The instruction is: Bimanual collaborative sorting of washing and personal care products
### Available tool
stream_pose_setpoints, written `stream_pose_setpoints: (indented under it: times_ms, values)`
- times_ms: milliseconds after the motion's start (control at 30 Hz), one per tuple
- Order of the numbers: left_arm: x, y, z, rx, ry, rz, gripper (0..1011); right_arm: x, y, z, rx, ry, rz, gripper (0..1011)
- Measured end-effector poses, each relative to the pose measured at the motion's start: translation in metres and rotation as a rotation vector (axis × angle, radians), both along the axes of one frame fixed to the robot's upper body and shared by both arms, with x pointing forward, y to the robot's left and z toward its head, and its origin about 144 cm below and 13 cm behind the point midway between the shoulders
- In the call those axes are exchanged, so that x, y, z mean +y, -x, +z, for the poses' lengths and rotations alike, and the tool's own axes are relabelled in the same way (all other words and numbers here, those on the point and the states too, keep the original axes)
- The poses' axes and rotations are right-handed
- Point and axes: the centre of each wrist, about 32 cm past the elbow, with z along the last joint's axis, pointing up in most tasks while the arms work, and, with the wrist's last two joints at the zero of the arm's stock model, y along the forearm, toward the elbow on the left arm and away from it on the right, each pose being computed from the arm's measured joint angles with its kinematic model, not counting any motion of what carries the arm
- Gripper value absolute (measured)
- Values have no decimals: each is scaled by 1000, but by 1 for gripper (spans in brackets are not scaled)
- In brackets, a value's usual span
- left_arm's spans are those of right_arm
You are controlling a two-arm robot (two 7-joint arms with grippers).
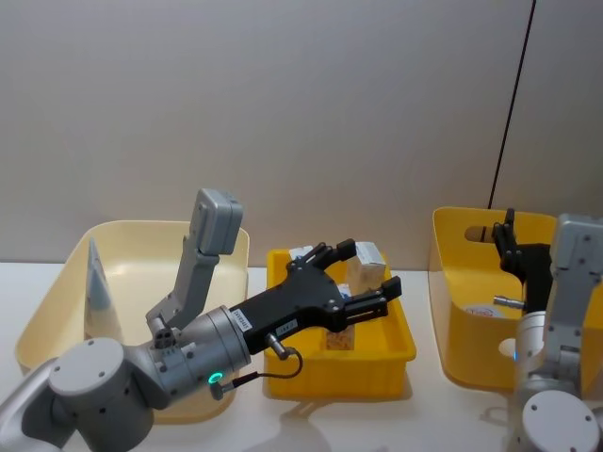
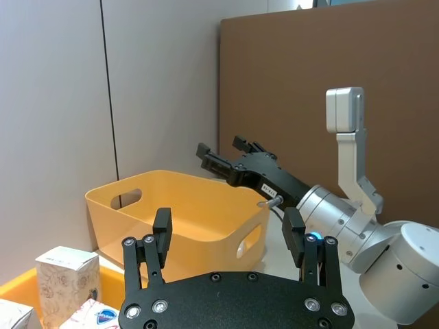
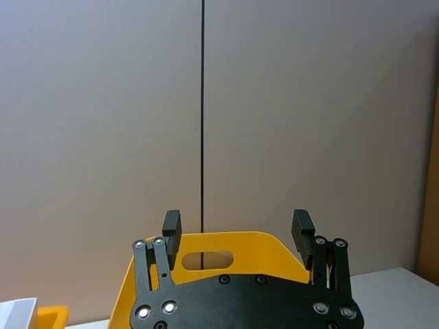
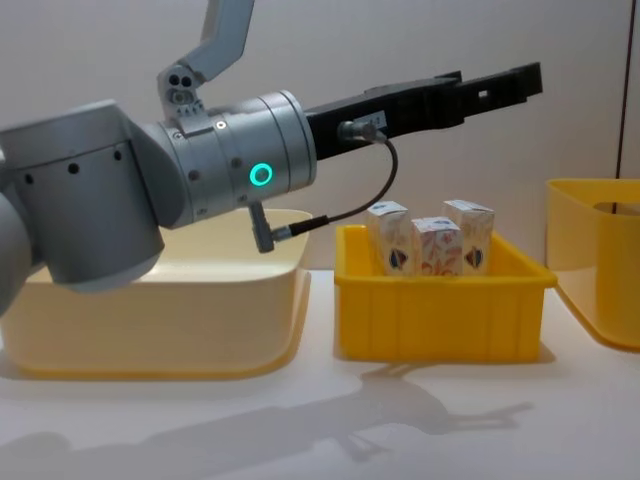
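Note:
Three small white cartons (image 4: 430,245) with orange print stand upright in the small yellow tray (image 4: 440,310) in the middle. My left gripper (image 1: 369,269) hovers open above and to the near side of them, nothing between its fingers; the left wrist view shows the cartons (image 2: 65,277) at the lower left. A light-blue tube (image 1: 97,287) leans upright in the cream bin (image 1: 57,311) at the left. My right gripper (image 1: 506,235) hangs open and empty over the orange-yellow bin (image 1: 452,292) at the right, and its wrist view shows the same gripper (image 3: 236,226).
The cream bin (image 4: 150,310), yellow tray and orange-yellow bin (image 4: 600,270) stand in a row on the white table. A grey wall lies close behind them. The bare table front (image 4: 400,430) is free.

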Motion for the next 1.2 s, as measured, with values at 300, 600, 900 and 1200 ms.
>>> stream_pose_setpoints:
  times_ms: [300,600,900,1200]
  values:
    - [8,11,-9,7,-36,87,1001,-9,15,-6,31,8,63,1001]
    - [19,26,-19,10,-86,206,1001,-18,41,-12,80,18,177,1001]
    - [31,45,-30,6,-144,345,1001,-23,67,-17,136,21,306,1001]
    - [40,62,-37,-7,-190,459,1001,-24,93,-20,190,15,440,1001]
